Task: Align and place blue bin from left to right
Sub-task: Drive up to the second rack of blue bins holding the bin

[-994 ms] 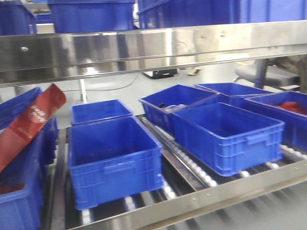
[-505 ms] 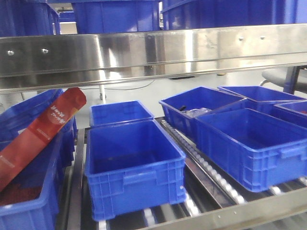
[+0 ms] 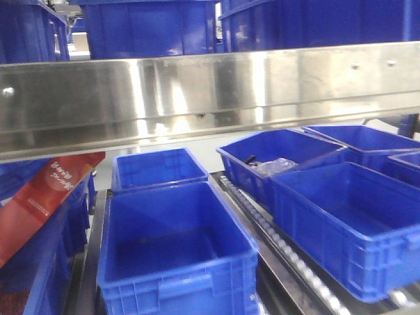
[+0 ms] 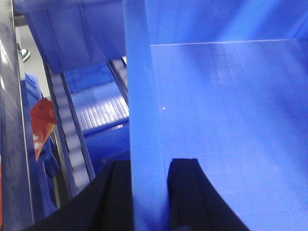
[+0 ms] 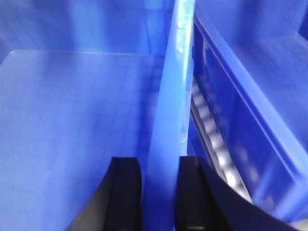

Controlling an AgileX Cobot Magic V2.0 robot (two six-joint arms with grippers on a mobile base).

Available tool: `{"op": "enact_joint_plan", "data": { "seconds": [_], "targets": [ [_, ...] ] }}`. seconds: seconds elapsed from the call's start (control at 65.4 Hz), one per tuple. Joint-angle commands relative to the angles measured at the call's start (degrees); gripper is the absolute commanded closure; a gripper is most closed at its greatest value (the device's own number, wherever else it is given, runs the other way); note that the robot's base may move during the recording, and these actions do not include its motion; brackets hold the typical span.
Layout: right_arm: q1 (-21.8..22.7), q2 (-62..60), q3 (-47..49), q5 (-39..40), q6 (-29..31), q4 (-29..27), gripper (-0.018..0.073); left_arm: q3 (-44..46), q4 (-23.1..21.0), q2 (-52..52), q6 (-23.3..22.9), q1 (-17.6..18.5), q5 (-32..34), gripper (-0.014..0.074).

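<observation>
Packaging lies in neighbouring bin, right of blue bin.

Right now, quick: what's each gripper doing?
Left gripper: closed on the blue bin's left wall.
Right gripper: closed on its right wall.

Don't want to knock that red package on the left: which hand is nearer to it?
Left. The left hand grips the left wall of the blue bin, toward the red package; the right hand grips the opposite wall, farther off.

A shiny steel rail spans the roller rack, with pale floor behind.
</observation>
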State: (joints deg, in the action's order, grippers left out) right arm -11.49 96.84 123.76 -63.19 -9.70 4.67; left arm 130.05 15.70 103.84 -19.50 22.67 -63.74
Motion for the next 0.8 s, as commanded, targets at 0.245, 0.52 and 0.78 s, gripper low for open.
{"op": "enact_joint_plan", "data": {
  "seconds": [0.245,0.52,0.78],
  "targets": [
    [-0.1,-1.4,0.7,4.9,2.0,-0.3,0.0638,1.1,1.5,-1.3,0.4,-0.1,6.7,0.0604],
    [-0.1,-1.4,0.7,4.9,2.0,-0.3,0.0638,1.1,1.5,-1.3,0.4,-0.1,6.7,0.0604],
    [-0.1,-1.4,0.7,4.9,2.0,-0.3,0.0638,1.1,1.5,-1.3,0.4,-0.1,6.7,0.0604]
  ]
}}
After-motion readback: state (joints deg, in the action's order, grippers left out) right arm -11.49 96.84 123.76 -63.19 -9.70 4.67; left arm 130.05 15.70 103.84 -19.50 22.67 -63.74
